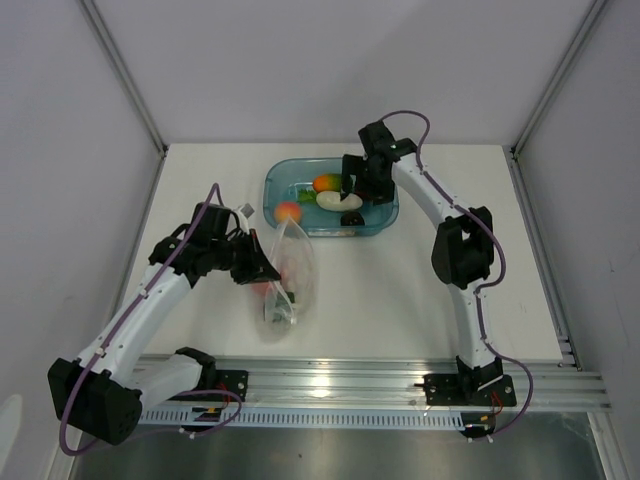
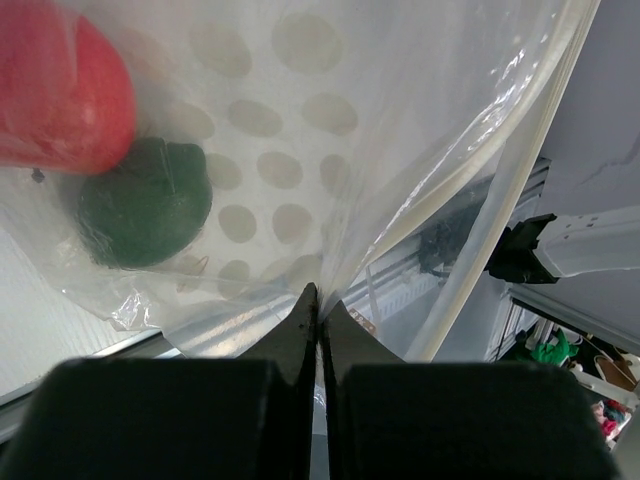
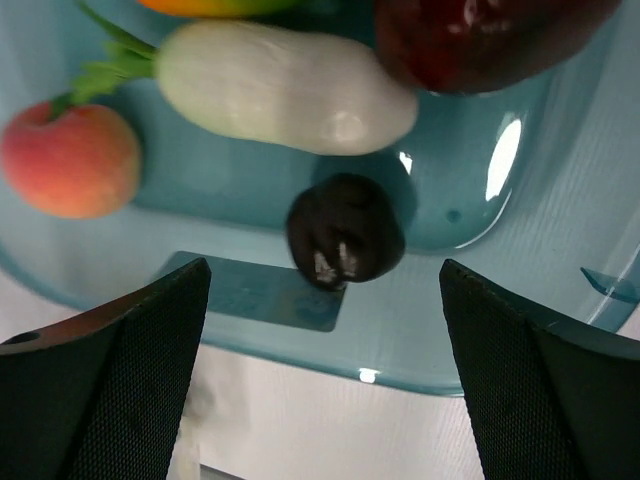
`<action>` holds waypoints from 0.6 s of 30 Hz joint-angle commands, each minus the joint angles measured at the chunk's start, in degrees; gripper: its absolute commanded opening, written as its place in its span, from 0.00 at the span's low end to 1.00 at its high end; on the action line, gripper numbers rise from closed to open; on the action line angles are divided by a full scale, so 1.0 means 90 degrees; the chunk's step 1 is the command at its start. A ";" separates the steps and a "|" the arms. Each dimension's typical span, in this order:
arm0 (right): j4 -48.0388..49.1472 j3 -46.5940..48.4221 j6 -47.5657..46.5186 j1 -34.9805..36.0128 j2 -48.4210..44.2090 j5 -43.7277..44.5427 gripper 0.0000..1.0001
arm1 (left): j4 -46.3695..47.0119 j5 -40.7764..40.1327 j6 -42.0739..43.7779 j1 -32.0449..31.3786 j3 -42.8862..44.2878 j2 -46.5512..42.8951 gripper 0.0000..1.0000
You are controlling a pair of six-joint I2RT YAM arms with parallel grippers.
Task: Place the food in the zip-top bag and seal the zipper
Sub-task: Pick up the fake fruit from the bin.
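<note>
Left hand [image 2: 318,300] clenched on bag [image 1: 288,285] edge. Bag lies on desk [image 1: 400,290], long axis near-to-far, far tip beside teal tub [image 1: 285,180]; red fruit [image 2: 60,90], green fruit [image 2: 145,205] inside. Right hand [image 1: 350,190] released, over dark fruit [image 3: 345,230] in tub, white radish [image 3: 285,85] beyond.

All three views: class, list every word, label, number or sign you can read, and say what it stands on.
Nothing is legible.
On the teal translucent plastic tub, a rectangular sticker: too blurred to read.
On the silver metal rail, a small yellow-black mark: too small to read.
On the clear crinkly zip-top bag: pale dots only, no lettering.
</note>
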 commanded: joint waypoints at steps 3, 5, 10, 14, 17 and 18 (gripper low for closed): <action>-0.0606 0.0386 0.0059 -0.0008 0.0366 0.0118 0.97 | -0.0048 -0.0070 0.0156 0.0076 -0.0013 -0.0185 0.00; -0.0625 0.0376 0.0040 0.0002 0.0532 0.0099 0.97 | -0.0039 -0.0070 0.0166 0.0095 -0.0013 -0.0166 0.01; -0.0499 -0.0023 0.0020 0.0002 0.0630 -0.0077 0.96 | -0.0058 -0.0060 0.0195 0.0115 -0.0003 -0.0156 0.00; -0.0196 -0.0337 -0.0029 0.0041 0.0581 -0.0164 0.96 | -0.0029 -0.0051 0.0195 0.0124 -0.0033 -0.0127 0.01; -0.0186 -0.0347 -0.0077 0.0070 0.0669 -0.0214 0.95 | -0.0010 -0.0021 0.0185 0.0134 -0.0052 -0.0107 0.01; -0.0186 -0.0356 -0.0097 0.0070 0.0688 -0.0214 0.94 | 0.0000 -0.0021 0.0185 0.0134 -0.0052 -0.0107 0.01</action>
